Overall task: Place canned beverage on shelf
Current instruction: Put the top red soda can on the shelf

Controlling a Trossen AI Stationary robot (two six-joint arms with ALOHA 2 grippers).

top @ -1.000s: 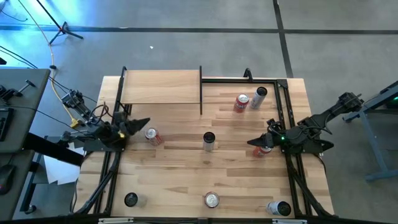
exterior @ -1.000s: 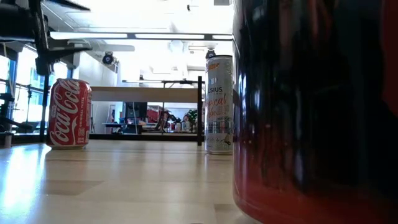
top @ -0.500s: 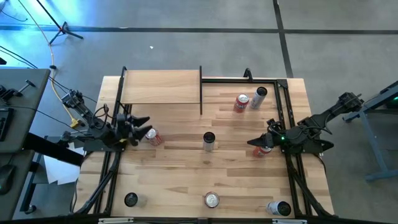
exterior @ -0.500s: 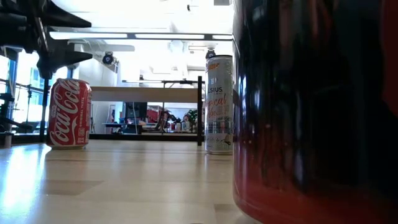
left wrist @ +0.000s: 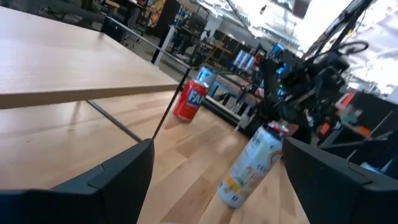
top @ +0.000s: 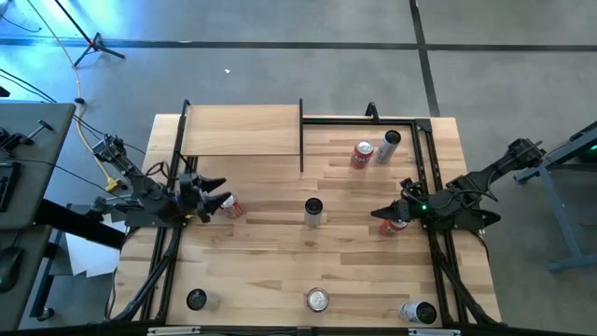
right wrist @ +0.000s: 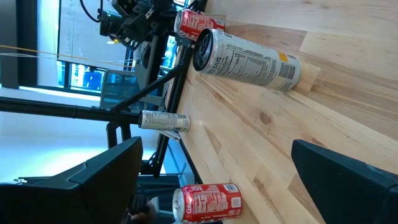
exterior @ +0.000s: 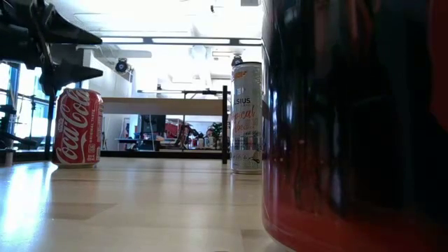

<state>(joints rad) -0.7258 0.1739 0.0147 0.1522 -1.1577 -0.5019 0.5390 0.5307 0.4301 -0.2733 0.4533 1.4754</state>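
A red Coca-Cola can [top: 231, 206] stands upright on the tabletop at the left; it also shows in the low view [exterior: 78, 127]. My left gripper [top: 222, 191] is open just above and left of that can, its fingers [exterior: 70, 35] apart over the can's top, touching nothing. The shelf [top: 242, 131], a pale board with black posts, stands at the far left and shows in the left wrist view [left wrist: 62, 62]. My right gripper [top: 381, 215] is open at the table's right, beside another red can [top: 397, 225].
A tall white can [top: 312, 212] stands mid-table. A red can [top: 361, 154] and a slim can [top: 389, 145] stand at the far right. Three more cans [top: 317, 300] stand along the near edge. A black frame [top: 429, 168] edges the table's sides.
My left gripper has kept its fingers open, gone a little toward the table's right, to the Coca-Cola can, and come down a little over the can's top. The can has stayed where it was.
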